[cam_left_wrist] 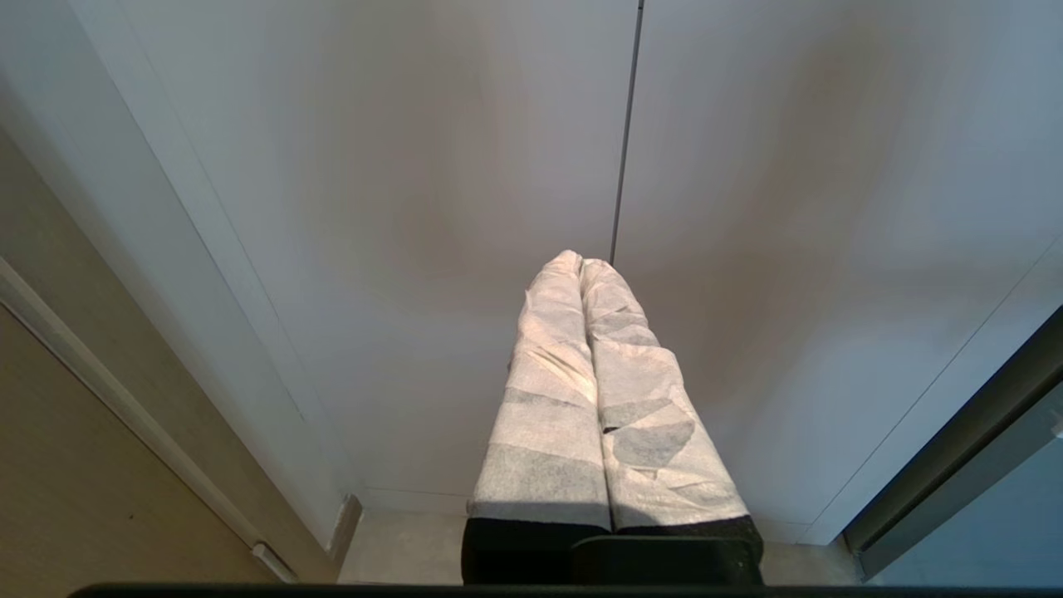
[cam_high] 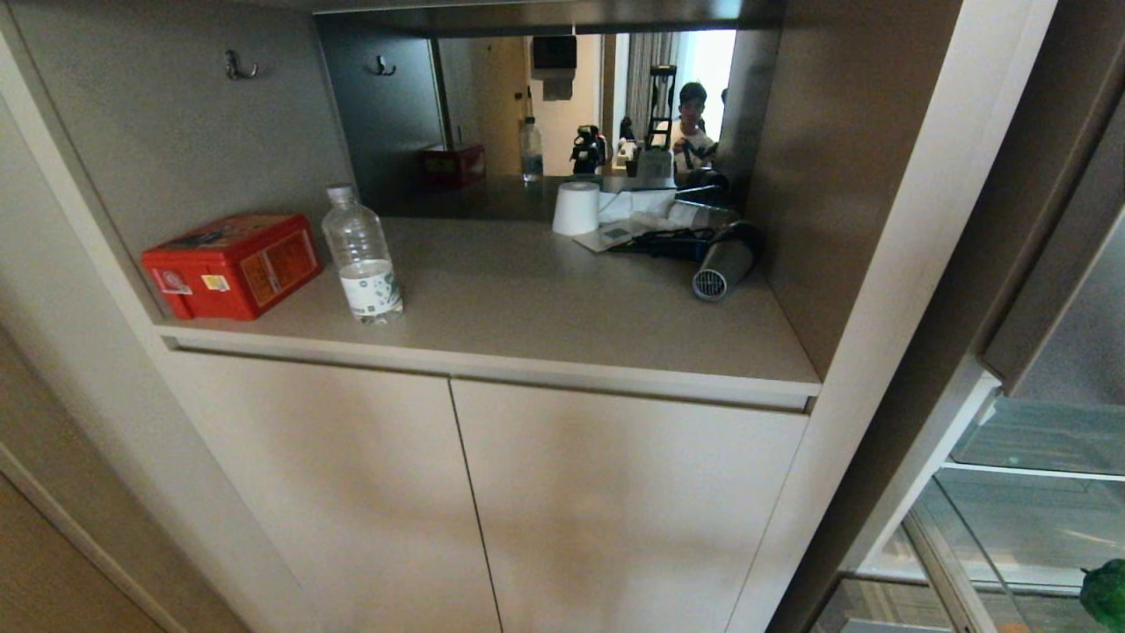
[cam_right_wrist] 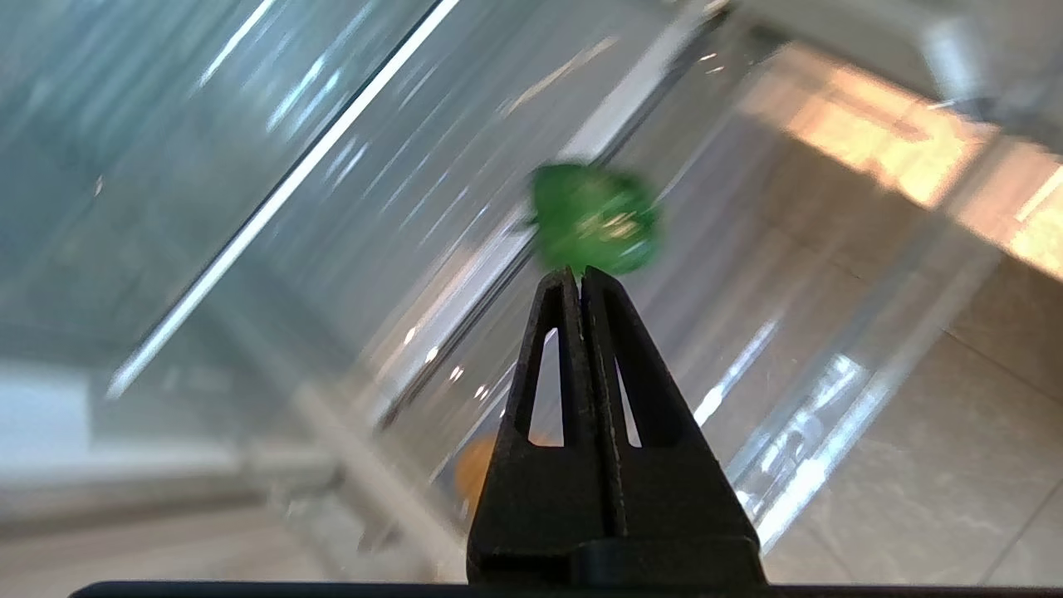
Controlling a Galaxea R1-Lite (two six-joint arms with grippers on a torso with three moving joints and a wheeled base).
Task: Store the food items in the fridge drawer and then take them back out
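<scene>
- My right claw (cam_right_wrist: 580, 276) is pressed together with nothing between its tips; it points down into the open fridge drawer (cam_right_wrist: 249, 208), among the clear glass panels.
- Straight ahead of those tips, past them along the line the claw points, sits the green pepper (cam_right_wrist: 595, 218). In the right wrist view the tips seem to touch its near edge, but the view is smeared and I cannot tell whether they are touching or just short of it.
- The pepper looks roundish, with no clear long axis that I can read, so I judge that the approach direction matters more than any wrist turn.
- A tan-yellow lump, the potato (cam_right_wrist: 475, 469), shows beside the claw's body, nearer to me than the pepper and mostly hidden by the claw.
- In the head view the pepper (cam_high: 1106, 592) peeks in at the lower right edge, inside the fridge; my right arm is out of that view.
- My left claw (cam_left_wrist: 581, 264) is also closed and empty, facing the cupboard doors (cam_left_wrist: 415, 208), well apart from the fridge.
- So the right arm is the nearer one. To take the pepper I would first need to spread the claw, since closed tips would only push it.
</scene>
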